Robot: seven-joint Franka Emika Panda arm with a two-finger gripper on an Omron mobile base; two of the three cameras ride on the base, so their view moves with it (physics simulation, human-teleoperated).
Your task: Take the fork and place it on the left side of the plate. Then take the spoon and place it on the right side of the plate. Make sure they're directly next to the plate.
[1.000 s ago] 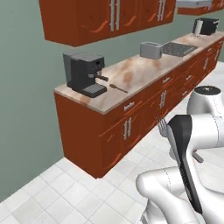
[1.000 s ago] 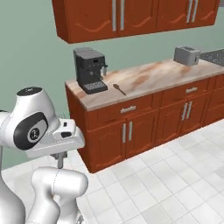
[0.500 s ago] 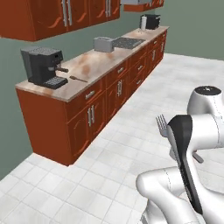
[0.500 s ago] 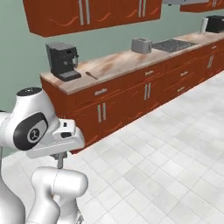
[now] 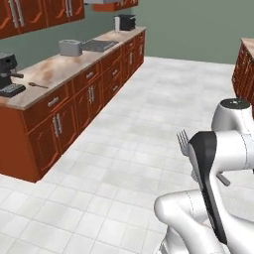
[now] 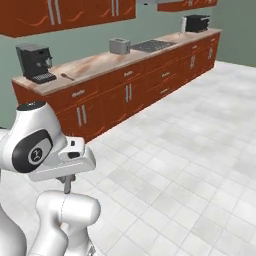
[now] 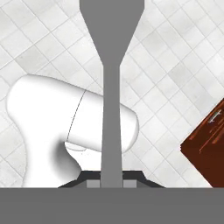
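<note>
My gripper (image 7: 111,178) is shut on the fork (image 7: 110,87), whose grey handle runs up the middle of the hand view over white floor tiles. The fork's tines (image 5: 183,141) stick up beside the arm's dark link in the left base view. A short grey end of the fork (image 6: 67,186) hangs below the hand in the right base view. The brown wooden spoon (image 5: 37,85) lies on the long counter next to the black coffee machine (image 5: 8,74); the same spoon (image 6: 66,76) shows in the right base view. The plate is out of view.
The long wooden counter (image 5: 74,64) carries a toaster (image 5: 70,47), a cooktop (image 5: 97,45) and a second black machine (image 5: 127,22). Another cabinet (image 5: 244,64) stands at the right edge. Wide tiled floor (image 5: 134,129) lies between them.
The whole picture has shifted: the base has turned and pulled away, so the counter now lies farther off to the left. The gripper stays shut on the fork.
</note>
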